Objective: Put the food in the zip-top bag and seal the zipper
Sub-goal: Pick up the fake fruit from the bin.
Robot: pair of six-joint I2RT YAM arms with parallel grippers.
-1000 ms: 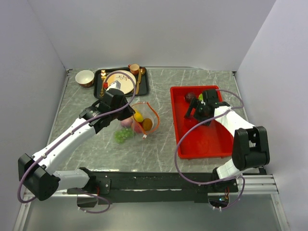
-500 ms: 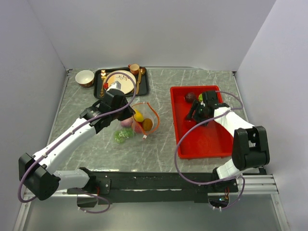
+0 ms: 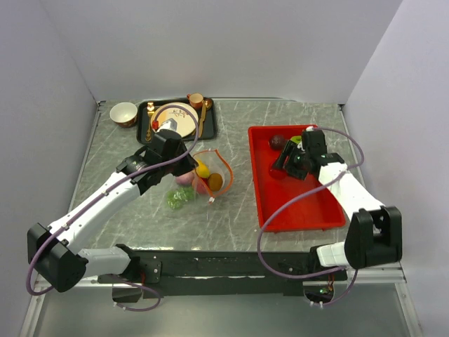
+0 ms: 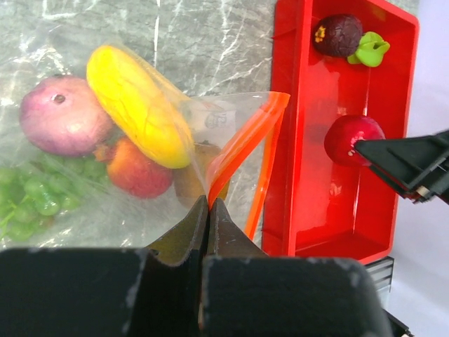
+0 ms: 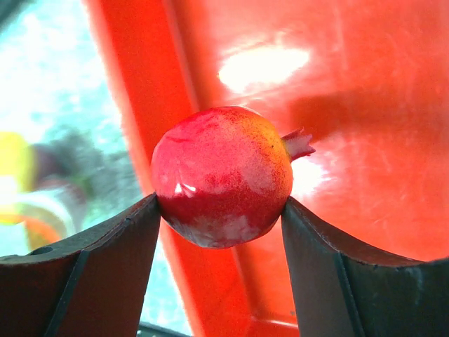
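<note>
Raised a little since a second ago, the right arm holds its right gripper (image 5: 219, 205), clamped on a red round fruit (image 5: 221, 172), above the left wall of the red tray (image 4: 289, 126). The left gripper (image 4: 208, 208) pinches the zipper (image 4: 242, 144), propping open the zip-top bag (image 4: 210, 116) on the table (image 3: 238, 126). The carry likely goes best kept high, releasing only inside that orange-red loop. Bagged already are a yellow oblong (image 4: 137, 105), pink-purple piece (image 4: 63, 116), grape bunch (image 4: 31, 193), red piece (image 4: 137, 172) and brownish-orange piece (image 4: 189, 186), while the tray keeps a dark purple piece (image 4: 338, 35) and a green piece (image 4: 370, 50).

Glossy red plastic tray (image 3: 303, 205), clear crinkly plastic bag (image 4: 214, 121), veined stone-look table (image 3: 280, 112)
</note>
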